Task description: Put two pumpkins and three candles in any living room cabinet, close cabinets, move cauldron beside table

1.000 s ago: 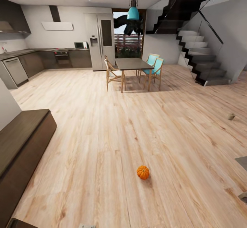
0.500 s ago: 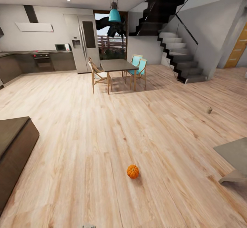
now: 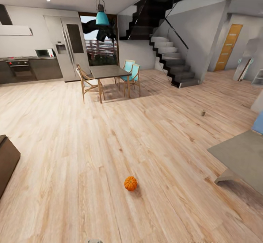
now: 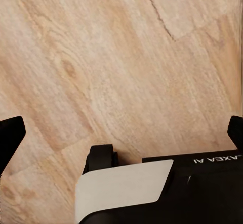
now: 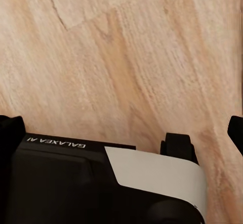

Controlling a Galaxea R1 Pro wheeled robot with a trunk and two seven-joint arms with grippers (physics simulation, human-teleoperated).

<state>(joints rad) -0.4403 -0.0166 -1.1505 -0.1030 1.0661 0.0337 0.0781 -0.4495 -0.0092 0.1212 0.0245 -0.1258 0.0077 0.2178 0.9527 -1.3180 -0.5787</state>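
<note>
Orange pumpkin (image 3: 130, 183): lies alone on the wood floor (image 3: 109, 144), well apart from cabinet and table; I judge it light, stiff and ribbed, so I'd take it across its middle.
Candle (image 3: 203, 113): small grey stub far off on the floor; wick too small to tell.
Cabinet (image 3: 6, 162): dark corner, cut off at the edge.
Table (image 3: 241, 159): pale-grey top, partly cut off.
Left gripper (image 4: 121, 133): fingertips wide apart, holding nothing.
Right gripper (image 5: 121, 128): likewise spread, empty.
</note>
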